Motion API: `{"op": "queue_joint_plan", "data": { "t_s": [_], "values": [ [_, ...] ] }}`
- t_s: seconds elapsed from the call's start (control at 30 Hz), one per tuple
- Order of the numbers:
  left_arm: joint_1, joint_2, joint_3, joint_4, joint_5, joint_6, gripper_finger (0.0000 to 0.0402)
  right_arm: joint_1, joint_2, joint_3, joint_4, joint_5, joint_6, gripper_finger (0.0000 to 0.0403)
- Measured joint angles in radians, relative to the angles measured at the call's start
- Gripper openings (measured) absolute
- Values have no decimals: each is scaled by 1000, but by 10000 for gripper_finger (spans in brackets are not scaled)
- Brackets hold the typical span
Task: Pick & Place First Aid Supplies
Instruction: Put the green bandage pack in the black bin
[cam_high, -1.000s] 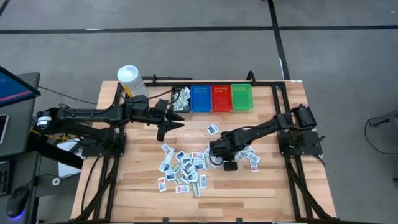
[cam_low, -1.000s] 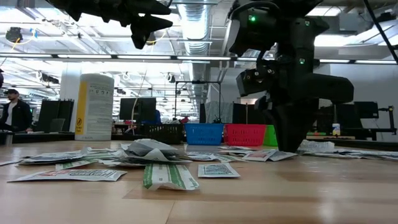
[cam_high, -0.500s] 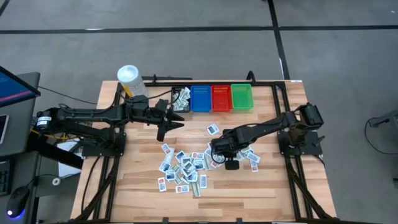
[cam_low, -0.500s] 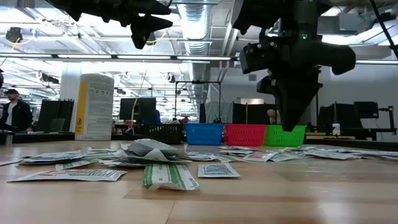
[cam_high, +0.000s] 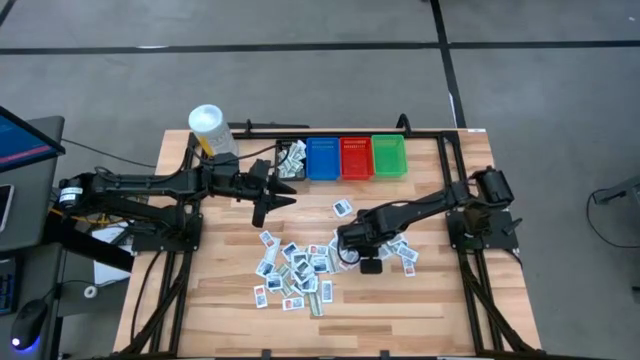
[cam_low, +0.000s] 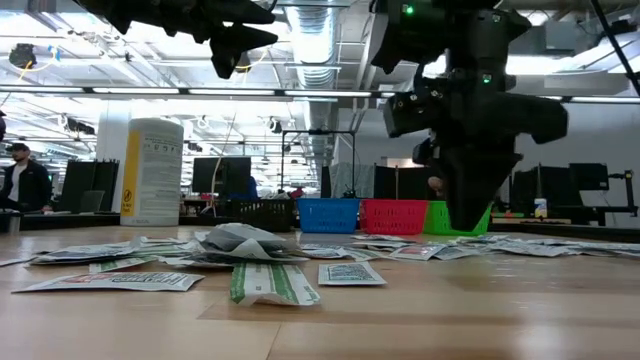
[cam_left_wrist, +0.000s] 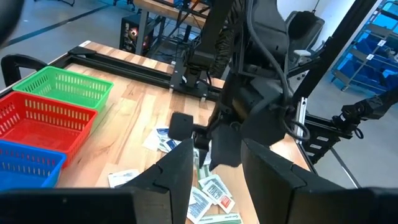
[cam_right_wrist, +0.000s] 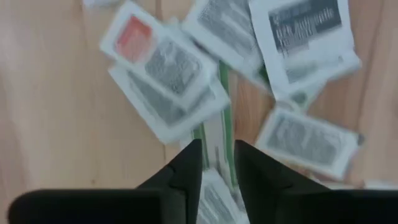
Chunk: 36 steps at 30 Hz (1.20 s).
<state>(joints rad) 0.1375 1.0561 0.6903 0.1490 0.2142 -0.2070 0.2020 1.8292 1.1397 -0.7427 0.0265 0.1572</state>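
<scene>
White packets (cam_high: 295, 268) heaped mid-worktop (cam_high: 440, 300), short of the green bin (cam_high: 388, 155).
Right claw (cam_right_wrist: 216, 163) hovers over heap, fingers slightly apart, empty; left claw (cam_high: 268, 210) spread, waiting. Packets look light, floppy, slippery; pinch an exposed edge.

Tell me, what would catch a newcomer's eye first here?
Probably the heap of small packets strewn over the middle of the wooden table, with the right gripper poised over its edge. Next, the bright blue, red and green baskets lined up along the far side.
</scene>
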Motion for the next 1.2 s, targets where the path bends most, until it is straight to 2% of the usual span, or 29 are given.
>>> {"op": "queue_joint_plan", "data": {
  "t_s": [0.43, 0.57, 0.77, 0.87, 1.2],
  "values": [
    [0, 0, 0, 0, 0, 0, 136, 0, 115, 5, 29, -1, 0, 90],
    [0, 0, 0, 0, 0, 0, 136, 0, 115, 5, 27, -4, 0, 67],
    [0, 0, 0, 0, 0, 0, 136, 0, 115, 4, 26, -8, 0, 10],
    [0, 0, 0, 0, 0, 0, 136, 0, 115, 5, 21, -24, 4, 7],
    [0, 0, 0, 0, 0, 0, 136, -1, 130, 125, -247, -16, 20, 2]
  ]
}}
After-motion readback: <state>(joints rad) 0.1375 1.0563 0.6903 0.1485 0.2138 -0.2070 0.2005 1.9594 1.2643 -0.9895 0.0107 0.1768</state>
